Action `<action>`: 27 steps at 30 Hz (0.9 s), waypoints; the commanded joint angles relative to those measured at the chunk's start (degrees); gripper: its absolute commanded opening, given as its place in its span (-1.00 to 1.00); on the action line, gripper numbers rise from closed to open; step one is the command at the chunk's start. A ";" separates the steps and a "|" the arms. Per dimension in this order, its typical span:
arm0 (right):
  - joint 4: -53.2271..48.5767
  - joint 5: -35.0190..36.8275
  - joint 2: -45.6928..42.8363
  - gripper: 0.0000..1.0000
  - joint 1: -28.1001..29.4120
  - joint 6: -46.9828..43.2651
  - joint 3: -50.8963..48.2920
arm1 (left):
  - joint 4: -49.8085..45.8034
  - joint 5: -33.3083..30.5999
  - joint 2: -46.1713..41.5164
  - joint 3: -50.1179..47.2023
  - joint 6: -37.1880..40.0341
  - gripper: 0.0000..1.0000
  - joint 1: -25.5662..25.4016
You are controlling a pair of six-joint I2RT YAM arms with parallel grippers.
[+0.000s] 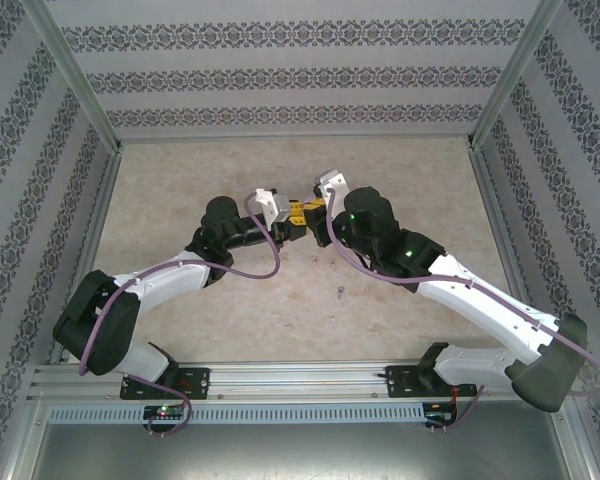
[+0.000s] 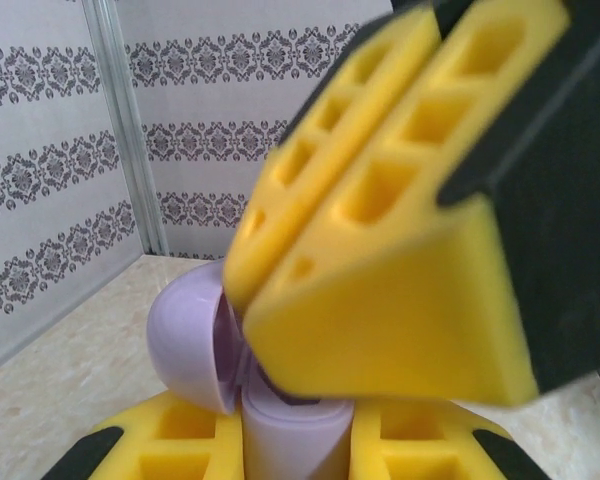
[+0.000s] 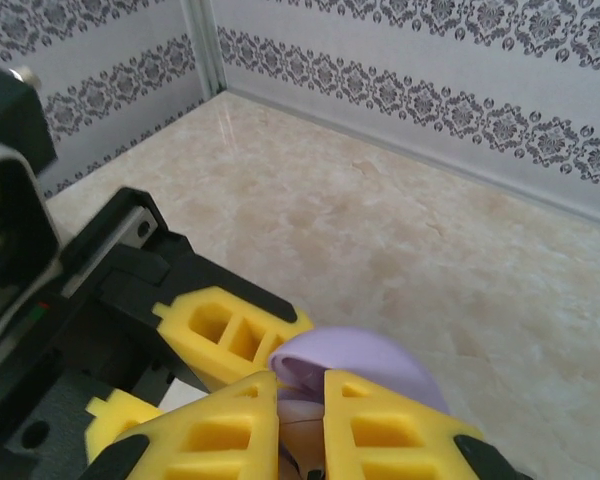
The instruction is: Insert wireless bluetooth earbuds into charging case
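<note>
Lilac case (image 2: 185, 335) pinched in left gripper (image 2: 295, 445); right gripper (image 3: 302, 405) slightly open beside its open lid

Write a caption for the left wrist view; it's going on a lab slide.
Left gripper holds the open lilac case while the right gripper, fingers slightly apart, sits at its opening.

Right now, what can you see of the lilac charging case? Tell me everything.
The lilac charging case is a small, smooth, plastic-looking clamshell. It is open, with its domed lid hinged up from the base. The left gripper clamps the base, and the right gripper sits at the lid's rim. The left gripper alone holds it over the table. Its inside is hidden.
</note>
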 commanded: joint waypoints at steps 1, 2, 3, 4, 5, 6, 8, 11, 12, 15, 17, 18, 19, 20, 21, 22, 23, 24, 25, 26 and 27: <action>-4.79 -0.58 1.68 -0.72 1.48 -0.45 -0.84 | 6.61 -1.10 0.12 3.26 -0.94 -1.00 -0.47; -4.97 -0.43 1.95 -0.71 1.49 -0.33 -0.72 | 6.85 -1.26 0.21 3.20 -1.13 -1.00 -0.46; -4.99 -0.30 2.08 -0.69 1.49 -0.13 -0.63 | 6.98 -1.27 0.36 3.11 -1.21 -1.00 -0.46; -4.97 -0.02 2.23 -0.65 1.49 0.11 -0.52 | 7.19 -1.29 0.40 3.02 -1.45 -1.00 -0.46; -5.08 0.32 2.26 -0.55 1.49 0.64 -0.33 | 7.26 -1.28 0.52 2.98 -1.42 -1.00 -0.53; -5.24 0.77 2.26 -0.43 1.47 1.01 0.03 | 7.21 -1.32 0.57 2.94 -1.57 -1.00 -0.49; -5.57 1.08 2.10 -0.08 1.40 2.19 1.34 | 7.37 -1.54 0.79 2.68 -1.74 -1.00 -0.46; -6.84 1.09 1.45 0.29 0.95 5.02 4.37 | 8.09 -1.80 1.34 2.29 -2.15 -1.00 -0.51; -7.45 0.45 1.07 0.34 0.47 6.22 5.55 | 8.27 -2.05 1.49 2.20 -2.28 -1.00 -0.46; -7.90 -2.48 -1.17 0.44 -1.92 10.90 8.13 | 9.22 -2.47 2.07 1.72 -2.46 -1.00 -0.46; -8.19 -3.89 -3.22 0.50 -4.27 14.63 8.85 | 9.95 -2.88 2.44 1.19 -2.46 -1.00 -0.46; -8.51 -4.30 -4.20 0.51 -5.30 16.34 8.89 | 10.31 -3.02 2.56 1.00 -2.47 -1.00 -0.46; -9.01 -4.72 -5.30 0.51 -6.60 18.22 8.87 | 10.58 -3.26 2.64 0.74 -2.37 -1.00 -0.49; -9.87 -4.90 -6.27 0.52 -7.89 20.06 8.68 | 10.70 -3.45 2.66 0.54 -2.29 -1.00 -0.46; -10.60 -4.99 -7.13 0.53 -8.80 21.40 8.33 | 10.72 -3.53 2.74 0.37 -2.20 -1.00 -0.49; -11.59 -4.83 -8.12 0.53 -9.72 22.71 7.81 | 11.02 -3.60 2.67 0.11 -2.11 -1.00 -0.46; -12.94 -4.20 -9.01 0.53 -10.55 23.73 7.14 | 11.34 -3.69 2.62 -0.20 -2.11 -1.00 -0.47; -14.22 -3.70 -9.57 0.53 -11.22 24.48 6.54 | 11.50 -3.82 2.59 -0.44 -2.02 -1.00 -0.47; -15.70 -3.00 -10.30 0.53 -11.82 25.33 5.46 | 11.70 -3.99 2.50 -0.66 -1.92 -1.00 -0.46; -17.40 -1.82 -10.87 0.53 -12.46 26.57 4.25 | 11.73 -4.05 2.33 -0.87 -1.80 -1.00 -0.46; -18.85 -1.16 -11.17 0.53 -12.98 27.78 3.06 | 11.76 -4.17 2.18 -1.14 -1.69 -1.00 -0.46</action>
